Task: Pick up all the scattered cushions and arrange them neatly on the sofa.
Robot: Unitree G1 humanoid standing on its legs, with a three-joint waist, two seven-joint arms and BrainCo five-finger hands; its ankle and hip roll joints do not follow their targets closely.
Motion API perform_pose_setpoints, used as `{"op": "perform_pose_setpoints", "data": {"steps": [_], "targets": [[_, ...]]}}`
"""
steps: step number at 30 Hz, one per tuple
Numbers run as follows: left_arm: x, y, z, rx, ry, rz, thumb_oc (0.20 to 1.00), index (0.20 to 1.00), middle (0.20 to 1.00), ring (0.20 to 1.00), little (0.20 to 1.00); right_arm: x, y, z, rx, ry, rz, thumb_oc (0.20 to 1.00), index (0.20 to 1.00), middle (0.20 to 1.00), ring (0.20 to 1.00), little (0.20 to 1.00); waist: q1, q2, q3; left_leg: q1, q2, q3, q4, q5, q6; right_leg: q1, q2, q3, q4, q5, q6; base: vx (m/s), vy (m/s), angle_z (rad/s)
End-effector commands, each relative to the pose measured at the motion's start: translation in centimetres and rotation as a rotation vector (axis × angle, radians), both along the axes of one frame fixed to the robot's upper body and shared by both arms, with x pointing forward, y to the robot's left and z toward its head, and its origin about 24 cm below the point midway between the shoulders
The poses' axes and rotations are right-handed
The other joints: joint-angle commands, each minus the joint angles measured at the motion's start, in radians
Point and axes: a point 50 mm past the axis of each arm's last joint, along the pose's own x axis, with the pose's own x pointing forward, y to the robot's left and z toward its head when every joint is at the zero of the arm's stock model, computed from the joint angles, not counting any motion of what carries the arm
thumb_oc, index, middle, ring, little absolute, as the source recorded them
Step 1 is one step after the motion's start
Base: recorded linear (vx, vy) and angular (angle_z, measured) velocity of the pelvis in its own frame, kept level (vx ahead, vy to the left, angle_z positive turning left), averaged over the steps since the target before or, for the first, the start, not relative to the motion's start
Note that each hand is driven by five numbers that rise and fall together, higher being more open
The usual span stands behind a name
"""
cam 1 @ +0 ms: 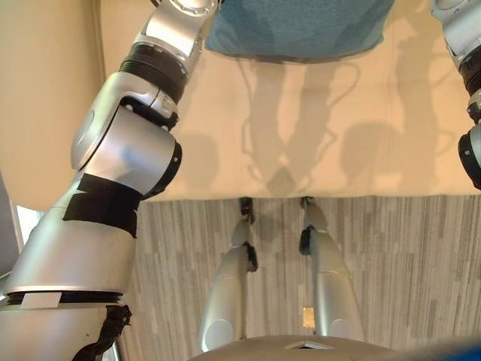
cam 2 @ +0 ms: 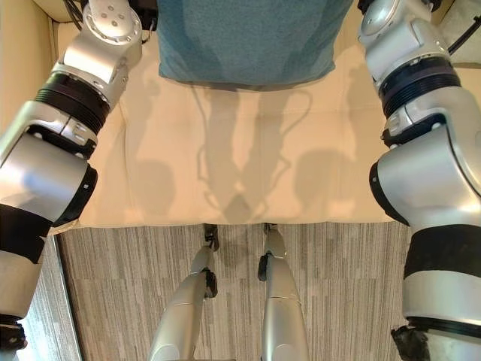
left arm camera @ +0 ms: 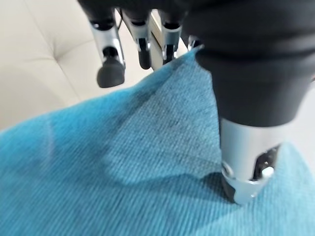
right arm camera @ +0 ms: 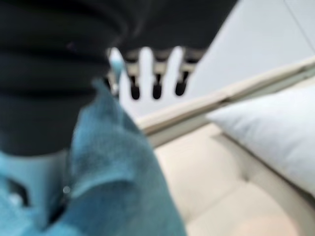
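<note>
— Cushion first: where is it from the head views?
— The teal cushion point(cam 2: 248, 41) sits above the cream sofa point(cam 2: 225, 150) seat, held up between both arms.
— Left wrist view?
— The left hand point(left arm camera: 246, 98) pinches the cushion's corner, thumb pressed on top, fingers point(left arm camera: 110, 69) behind.
— Right wrist view?
— The right hand point(right arm camera: 54, 78) clamps its edge; a white pillow point(right arm camera: 275, 132) lies on the sofa nearby.

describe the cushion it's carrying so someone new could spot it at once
Start at the cream sofa. Above its seat, between the two raised arms, hangs a teal ribbed-fabric cushion, with the left hand and right hand at its sides. The other cushion, by the sofa's edge, is white.
</note>
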Motion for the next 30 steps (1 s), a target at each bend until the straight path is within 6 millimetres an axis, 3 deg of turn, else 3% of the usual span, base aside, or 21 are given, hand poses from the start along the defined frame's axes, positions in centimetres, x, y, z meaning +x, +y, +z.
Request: {"op": "perform_pose_setpoints", "data": {"steps": [1, 3, 4, 5, 13, 16, 18, 20, 22, 25, 26, 27, 30], "targets": [[-2.5, 2.7, 4.9, -0.013, -0.151, 0.077, 1.0, 1.0, 1.0, 1.0, 1.0, -1.4, -1.3, 2.2, 0.029, -0.068, -0.067, 1.0, 1.0, 1.0, 1.0, 1.0, -0.018, 0.035, -0.059, 0.048, 0.028, -0.031, -0.029, -0.066, -0.08, 0.043, 0.015, 0.007, 0.129, -0.217, 0.121, 0.0, 0.0, 0.0], [-3.0, 4.5, 5.4, -0.048, -0.165, 0.095, 1.0, 1.0, 1.0, 1.0, 1.0, -2.1, -2.5, 2.8, 0.063, -0.088, -0.073, 1.0, 1.0, 1.0, 1.0, 1.0, -0.018, 0.033, -0.064, 0.052, 0.029, -0.03, -0.029, -0.066, -0.082, 0.049, 0.017, 0.008, 0.128, -0.217, 0.121, 0.0, 0.0, 0.0], [-3.0, 4.5, 5.4, -0.048, -0.166, 0.094, 1.0, 1.0, 1.0, 1.0, 1.0, -2.1, -2.5, 2.8, 0.062, -0.089, -0.073, 1.0, 1.0, 1.0, 1.0, 1.0, -0.018, 0.034, -0.063, 0.052, 0.029, -0.03, -0.029, -0.066, -0.082, 0.049, 0.017, 0.008, 0.127, -0.217, 0.121, 0.0, 0.0, 0.0], [-3.9, 6.7, 6.2, -0.09, -0.198, 0.102, 1.0, 1.0, 1.0, 1.0, 1.0, -3.2, -4.1, 3.7, 0.07, -0.102, -0.107, 1.0, 1.0, 1.0, 1.0, 1.0, -0.015, 0.032, -0.07, 0.06, 0.03, -0.029, -0.03, -0.066, -0.084, 0.06, 0.019, 0.006, 0.122, -0.218, 0.12, 0.0, 0.0, 0.0], [-6.3, 15.1, 5.4, -0.159, -0.22, 0.236, 1.0, 1.0, 1.0, 1.0, 1.0, -5.9, -9.1, 4.1, 0.135, -0.153, -0.118, 1.0, 1.0, 1.0, 1.0, 1.0, -0.01, 0.038, -0.084, 0.088, 0.037, -0.021, -0.029, -0.072, -0.086, 0.084, 0.022, 0.007, 0.125, -0.22, 0.12, 0.0, 0.005, -0.04], [-6.4, 15.5, 4.3, -0.13, -0.244, 0.208, 1.0, 1.0, 1.0, 1.0, 1.0, -6.3, -10.3, 3.0, 0.124, -0.162, -0.068, 1.0, 1.0, 1.0, 1.0, 1.0, -0.01, 0.039, -0.085, 0.102, 0.04, -0.019, -0.03, -0.077, -0.087, 0.099, 0.022, 0.004, 0.123, -0.223, 0.119, 0.0, 0.008, -0.05], [-6.5, 14.5, 3.5, -0.067, -0.292, 0.13, 1.0, 1.0, 1.0, 1.0, 1.0, -6.1, -10.5, 1.6, 0.1, -0.146, 0.008, 1.0, 1.0, 1.0, 1.0, 1.0, -0.011, 0.04, -0.082, 0.115, 0.042, -0.015, -0.029, -0.082, -0.086, 0.119, 0.02, 0.002, 0.117, -0.226, 0.117, 0.0, 0.0, 0.0], [-6.6, 14.2, 0.8, -0.028, -0.303, 0.044, 1.0, 1.0, 1.0, 1.0, 1.0, -5.6, -10.3, -1.5, 0.028, -0.059, 0.104, 1.0, 1.0, 1.0, 1.0, 1.0, -0.015, 0.032, -0.084, 0.141, 0.044, -0.011, -0.027, -0.089, -0.084, 0.156, 0.019, -0.005, 0.106, -0.228, 0.115, 0.0, 0.0, 0.0], [-5.5, 14.0, -4.1, -0.072, -0.222, -0.041, 1.0, 1.0, 1.0, 1.0, 1.0, -5.0, -10.9, -6.2, 0.062, 0.051, 0.212, 1.0, 1.0, 1.0, 1.0, 1.0, -0.029, 0.027, -0.086, 0.176, 0.048, 0.003, -0.022, -0.099, -0.084, 0.208, 0.013, -0.012, 0.088, -0.228, 0.114, 0.0, 0.0, 0.0], [-5.7, 13.8, -10.7, -0.052, -0.091, -0.097, 1.0, 1.0, 1.0, 1.0, 1.0, -6.1, -13.7, -14.1, 0.228, 0.198, 0.275, 1.0, 1.0, 1.0, 1.0, 1.0, -0.041, 0.008, -0.098, 0.229, 0.054, 0.02, -0.019, -0.113, -0.081, 0.283, 0.005, -0.032, 0.054, -0.225, 0.115, 0.02, -0.005, 0.05], [-5.7, 13.6, -10.9, -0.048, -0.084, -0.102, 1.0, 1.0, 1.0, 1.0, 1.0, -6.3, -13.9, -14.6, 0.233, 0.203, 0.27, 1.0, 1.0, 1.0, 1.0, 1.0, -0.036, 0.005, -0.102, 0.232, 0.054, 0.019, -0.02, -0.113, -0.081, 0.288, 0.005, -0.034, 0.051, -0.225, 0.115, 0.04, 0.004, 0.1], [-6.4, 13.6, -15.8, -0.064, 0.024, -0.121, 1.0, 1.0, 1.0, 1.0, 1.0, -7.4, -14.3, -19.9, 0.301, 0.318, 0.293, 1.0, 1.0, 1.0, 1.0, 1.0, -0.037, -0.007, -0.11, 0.271, 0.055, 0.025, -0.023, -0.124, -0.081, 0.333, 0.0, -0.045, 0.032, -0.218, 0.119, 0.06, 0.016, 0.03], [-8.2, 13.6, -24.1, -0.109, 0.237, -0.116, 1.0, 1.0, 1.0, 1.0, 1.0, -9.6, -14.9, -27.6, 0.382, 0.523, 0.25, 1.0, 1.0, 1.0, 1.0, 1.0, -0.038, -0.026, -0.128, 0.33, 0.049, 0.025, -0.024, -0.147, -0.074, 0.409, -0.006, -0.05, 0.001, -0.21, 0.124, 0.07, 0.04, 0.02]]}}
